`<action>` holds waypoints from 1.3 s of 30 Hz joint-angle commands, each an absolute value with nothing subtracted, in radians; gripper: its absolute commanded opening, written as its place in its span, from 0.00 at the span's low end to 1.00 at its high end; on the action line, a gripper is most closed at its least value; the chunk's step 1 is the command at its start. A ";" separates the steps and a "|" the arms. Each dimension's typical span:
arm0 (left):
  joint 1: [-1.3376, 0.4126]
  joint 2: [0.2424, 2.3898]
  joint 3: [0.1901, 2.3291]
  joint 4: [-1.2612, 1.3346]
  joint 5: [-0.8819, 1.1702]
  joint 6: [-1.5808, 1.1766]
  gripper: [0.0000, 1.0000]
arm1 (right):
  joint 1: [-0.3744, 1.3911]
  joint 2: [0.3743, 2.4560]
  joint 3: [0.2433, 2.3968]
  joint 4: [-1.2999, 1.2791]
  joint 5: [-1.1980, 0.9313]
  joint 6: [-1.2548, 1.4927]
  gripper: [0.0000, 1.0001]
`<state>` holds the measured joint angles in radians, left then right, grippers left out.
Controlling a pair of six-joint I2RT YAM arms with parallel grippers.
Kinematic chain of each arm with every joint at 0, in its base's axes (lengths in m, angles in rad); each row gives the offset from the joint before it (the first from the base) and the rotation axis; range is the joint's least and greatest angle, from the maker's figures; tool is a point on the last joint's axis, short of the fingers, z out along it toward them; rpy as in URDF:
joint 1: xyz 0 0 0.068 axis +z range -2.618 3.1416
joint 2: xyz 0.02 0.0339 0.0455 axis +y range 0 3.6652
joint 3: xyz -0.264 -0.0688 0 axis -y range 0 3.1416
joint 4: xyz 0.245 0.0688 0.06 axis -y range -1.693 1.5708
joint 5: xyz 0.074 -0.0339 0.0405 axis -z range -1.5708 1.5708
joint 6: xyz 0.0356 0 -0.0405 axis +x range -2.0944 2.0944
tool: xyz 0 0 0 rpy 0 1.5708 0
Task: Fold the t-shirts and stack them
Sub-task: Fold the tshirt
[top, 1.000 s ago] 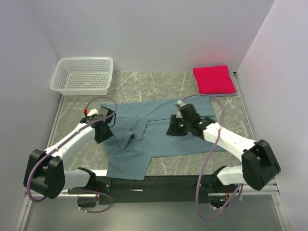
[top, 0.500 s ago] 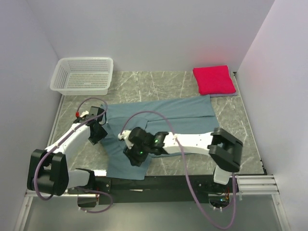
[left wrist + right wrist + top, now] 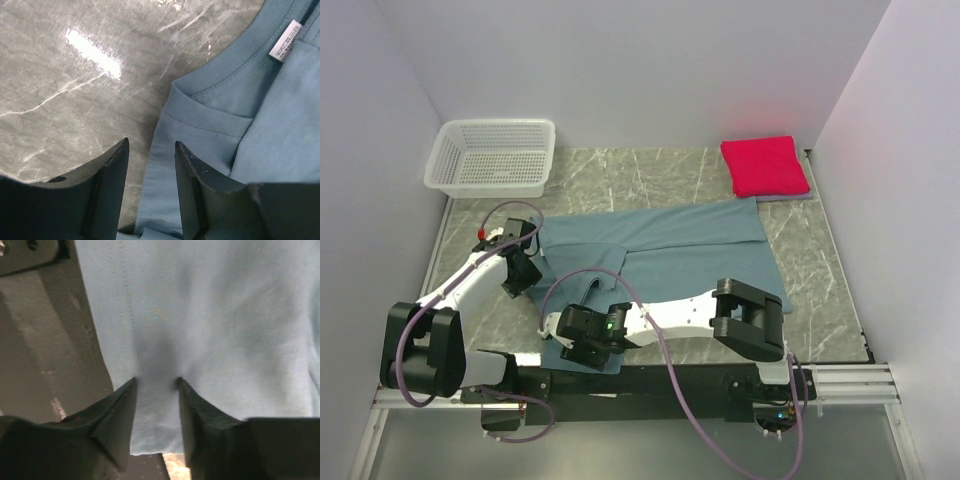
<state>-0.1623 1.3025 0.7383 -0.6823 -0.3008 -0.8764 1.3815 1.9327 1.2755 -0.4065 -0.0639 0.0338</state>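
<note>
Teal-blue t-shirt (image 3: 680, 240) lies spread across the table (image 3: 620, 175), partly folded. The crimson-pink t-shirt (image 3: 765, 166) sits folded at the far right corner. The left gripper (image 3: 150, 150) is at the collar and the right gripper (image 3: 156, 382) at the near hem, both with jaws apart.

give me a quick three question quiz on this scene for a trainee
1. True or false: the crimson-pink t-shirt lies folded at the far right corner of the table.
2. Which part of the teal-blue t-shirt is the left tool nearest? A the collar, B a sleeve, C the chest.
3. In the right wrist view, what lies between the fingers of the right tool?

Key: 1 true. 2 A. 3 the teal-blue t-shirt's stitched hem, lying flat, with the jaws apart on either side of it.
</note>
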 commanded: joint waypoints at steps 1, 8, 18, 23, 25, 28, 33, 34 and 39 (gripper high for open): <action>-0.156 1.315 0.781 -0.657 -0.305 -0.854 0.47 | 1.397 1.977 1.282 -0.462 0.021 -0.017 0.44; -0.155 1.313 0.798 -0.657 -0.313 -0.850 0.47 | 1.391 1.907 1.279 -0.472 0.003 -0.060 0.01; -0.155 1.333 0.802 -0.661 -0.308 -0.841 0.48 | 1.387 1.732 1.264 -0.546 -0.166 -0.141 0.00; -0.153 1.335 0.805 -0.673 -0.307 -0.841 0.48 | 1.388 1.706 1.215 -0.566 -0.235 -0.172 0.00; -0.155 1.333 0.807 -0.680 -0.305 -0.839 0.48 | 1.387 1.716 1.198 -0.574 -0.245 -0.176 0.01; -0.155 1.324 0.807 -0.693 -0.296 -0.838 0.48 | 1.387 1.727 1.184 -0.575 -0.247 -0.183 0.07; -0.156 1.286 0.807 -0.738 -0.267 -0.842 0.51 | 1.381 1.715 1.219 -0.595 -0.226 -0.176 0.36; -0.156 1.275 0.805 -0.742 -0.253 -0.845 0.52 | 1.373 1.706 1.224 -0.588 -0.221 -0.160 0.45; -0.167 1.213 0.795 -0.769 -0.192 -0.864 0.56 | 1.231 1.617 1.229 -0.513 -0.209 -0.004 0.52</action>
